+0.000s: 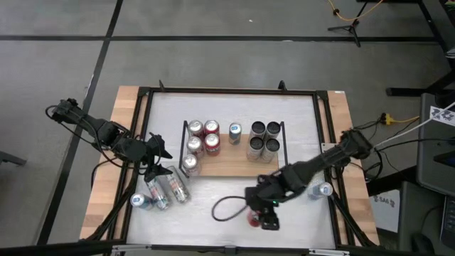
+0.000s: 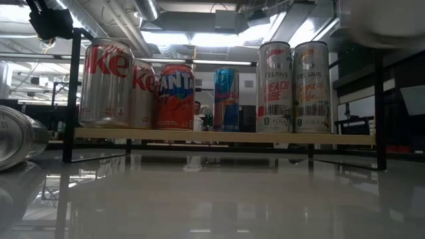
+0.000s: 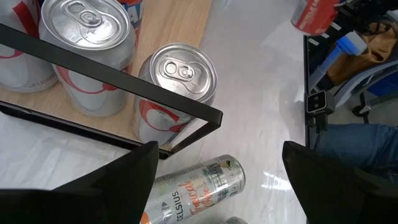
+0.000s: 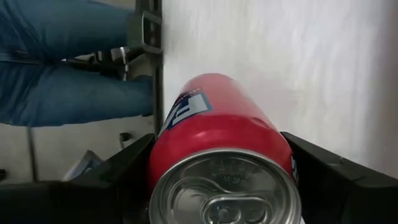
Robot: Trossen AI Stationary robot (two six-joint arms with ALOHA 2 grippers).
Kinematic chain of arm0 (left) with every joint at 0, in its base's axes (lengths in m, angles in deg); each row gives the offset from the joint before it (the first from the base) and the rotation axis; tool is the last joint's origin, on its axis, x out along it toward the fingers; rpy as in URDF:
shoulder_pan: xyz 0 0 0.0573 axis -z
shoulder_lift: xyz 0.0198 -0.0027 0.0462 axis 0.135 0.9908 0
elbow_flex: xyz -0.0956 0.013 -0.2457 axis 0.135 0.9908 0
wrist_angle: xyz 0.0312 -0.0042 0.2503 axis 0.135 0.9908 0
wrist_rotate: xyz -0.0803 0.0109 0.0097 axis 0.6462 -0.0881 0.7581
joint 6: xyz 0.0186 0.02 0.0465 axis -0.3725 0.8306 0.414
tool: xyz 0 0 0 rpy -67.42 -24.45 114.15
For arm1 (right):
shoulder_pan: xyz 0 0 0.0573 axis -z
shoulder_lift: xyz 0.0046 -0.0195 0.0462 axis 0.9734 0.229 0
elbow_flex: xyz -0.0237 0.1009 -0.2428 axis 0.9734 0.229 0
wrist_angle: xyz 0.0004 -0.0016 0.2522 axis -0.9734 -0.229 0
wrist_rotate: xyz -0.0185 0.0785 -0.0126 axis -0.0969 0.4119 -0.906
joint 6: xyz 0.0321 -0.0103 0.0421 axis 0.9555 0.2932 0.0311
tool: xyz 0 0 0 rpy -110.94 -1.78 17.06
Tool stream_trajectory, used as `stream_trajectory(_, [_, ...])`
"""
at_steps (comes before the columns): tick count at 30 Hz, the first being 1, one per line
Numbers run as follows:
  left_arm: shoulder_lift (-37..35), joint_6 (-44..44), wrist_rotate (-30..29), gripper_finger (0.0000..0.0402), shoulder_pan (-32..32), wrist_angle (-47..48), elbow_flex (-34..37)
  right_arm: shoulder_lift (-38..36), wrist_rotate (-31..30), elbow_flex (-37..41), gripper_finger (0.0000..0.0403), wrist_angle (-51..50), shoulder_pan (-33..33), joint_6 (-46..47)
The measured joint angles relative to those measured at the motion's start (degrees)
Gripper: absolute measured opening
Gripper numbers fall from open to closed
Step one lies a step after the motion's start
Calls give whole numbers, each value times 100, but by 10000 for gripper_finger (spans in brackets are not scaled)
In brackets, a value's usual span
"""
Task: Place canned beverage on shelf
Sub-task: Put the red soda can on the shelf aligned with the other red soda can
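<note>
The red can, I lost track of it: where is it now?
The red can sits in the right tool, at the table's near edge in the high view, in front of the shelf.

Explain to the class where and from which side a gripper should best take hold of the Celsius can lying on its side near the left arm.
Grip the Celsius can across its round body, near mid-length, coming straight down from above. It lies flat on the white tabletop, so its curved sides are exposed while its ends point sideways. The left gripper is open above it; fingers should straddle the width, clear of the shelf rail nearby.
</note>
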Motion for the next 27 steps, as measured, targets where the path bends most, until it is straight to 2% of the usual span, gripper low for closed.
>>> stream_trajectory(5, [2, 0, 0, 336, -1, 5, 0, 610, -188, -1107, 298, -633, 447, -815])
stream_trajectory(10, [0, 2, -2, 336, 1, 1, 0, 962, -263, -1714, 298, -822, 956, -1494])
stream_trajectory(16, [2, 2, -24, 336, 0, 4, 0, 1163, -376, -1804, 298, -806, 1527, -2087])
stream_trajectory(21, [2, 2, -28, 336, 1, 4, 0, 1297, -735, -1804, 299, -815, 1880, -2527])
stream_trajectory(27, [2, 2, -26, 336, -1, 4, 0, 1428, -765, -1804, 300, -817, 2218, -2794])
